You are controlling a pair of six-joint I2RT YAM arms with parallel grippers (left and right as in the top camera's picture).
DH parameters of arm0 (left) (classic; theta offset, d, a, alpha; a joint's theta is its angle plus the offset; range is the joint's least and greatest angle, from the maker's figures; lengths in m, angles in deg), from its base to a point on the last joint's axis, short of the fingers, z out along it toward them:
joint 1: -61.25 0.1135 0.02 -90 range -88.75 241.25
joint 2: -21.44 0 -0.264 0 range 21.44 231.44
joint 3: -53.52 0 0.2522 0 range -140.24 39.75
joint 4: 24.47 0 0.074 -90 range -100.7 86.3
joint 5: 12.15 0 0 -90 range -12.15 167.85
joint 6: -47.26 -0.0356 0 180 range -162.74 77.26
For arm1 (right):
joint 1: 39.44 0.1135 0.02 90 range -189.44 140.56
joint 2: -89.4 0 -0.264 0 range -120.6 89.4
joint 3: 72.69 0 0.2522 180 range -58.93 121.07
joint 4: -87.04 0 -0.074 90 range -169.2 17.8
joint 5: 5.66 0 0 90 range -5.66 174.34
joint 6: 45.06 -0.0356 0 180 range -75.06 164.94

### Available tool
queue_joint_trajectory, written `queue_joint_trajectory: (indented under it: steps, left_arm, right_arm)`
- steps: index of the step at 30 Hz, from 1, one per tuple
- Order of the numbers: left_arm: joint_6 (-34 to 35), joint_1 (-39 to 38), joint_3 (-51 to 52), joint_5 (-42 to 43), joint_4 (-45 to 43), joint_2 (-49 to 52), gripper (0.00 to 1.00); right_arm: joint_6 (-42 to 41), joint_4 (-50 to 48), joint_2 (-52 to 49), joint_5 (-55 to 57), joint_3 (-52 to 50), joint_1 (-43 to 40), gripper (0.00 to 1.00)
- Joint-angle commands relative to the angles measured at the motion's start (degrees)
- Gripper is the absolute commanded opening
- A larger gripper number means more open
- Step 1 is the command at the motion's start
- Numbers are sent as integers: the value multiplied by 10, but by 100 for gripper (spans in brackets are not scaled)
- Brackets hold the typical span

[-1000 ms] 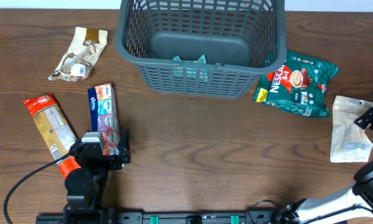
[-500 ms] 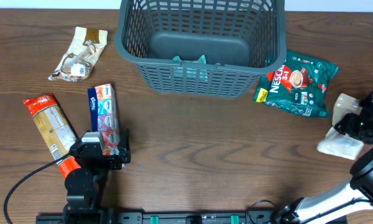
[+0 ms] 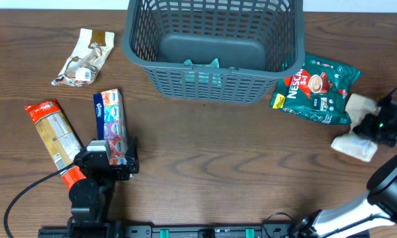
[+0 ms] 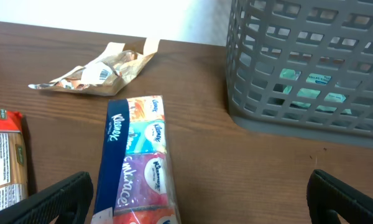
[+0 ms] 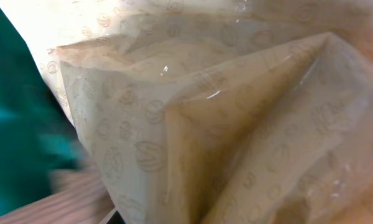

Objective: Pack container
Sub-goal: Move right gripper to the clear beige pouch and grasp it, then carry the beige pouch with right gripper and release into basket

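The container (image 3: 212, 46), a dark grey lattice basket, stands at the back centre, with a teal packet (image 3: 202, 63) showing through its front wall. At the right edge my right gripper (image 3: 372, 125) is shut on a pale beige pouch (image 3: 352, 147), which is bunched up beside the green Nescafe packet (image 3: 315, 89). The crumpled pouch (image 5: 224, 118) fills the right wrist view and hides the fingers. My left gripper (image 3: 112, 162) stands open at the near end of a Kleenex tissue pack (image 3: 110, 119). That pack (image 4: 135, 155) lies between its wide-apart fingers (image 4: 57, 200).
A red and tan snack packet (image 3: 53, 135) lies left of the tissue pack. A crumpled brown and white wrapper (image 3: 85, 58) sits at the back left. The basket wall (image 4: 311, 68) rises at the right of the left wrist view.
My right gripper closed on the beige pouch and drew it left, towards the green packet, bunching it up. The left arm has not moved.
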Motion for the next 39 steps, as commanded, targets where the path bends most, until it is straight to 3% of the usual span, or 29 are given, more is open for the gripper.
queue_joint_trajectory:
  steps: [1, 9, 17, 21, 26, 39]
  left_arm:
    - [5, -3, 9, -1, 15, 1, 99]
    - [5, -3, 9, 0, 15, 1, 99]
    - [5, -3, 9, 0, 15, 1, 99]
    - [5, -3, 9, 0, 15, 1, 99]
    - [7, -3, 9, 0, 15, 1, 99]
    - [7, -3, 9, 0, 15, 1, 99]
  right_arm:
    - [-17, 17, 104, -20, 83, 25, 1]
    - [-10, 38, 227, -25, 238, 138, 1]
    - [174, 27, 217, -87, 334, 382, 1]
    - [276, 15, 172, -87, 372, 497, 1]
    - [303, 20, 86, -88, 394, 572, 1]
    - [329, 96, -147, -100, 394, 605, 2]
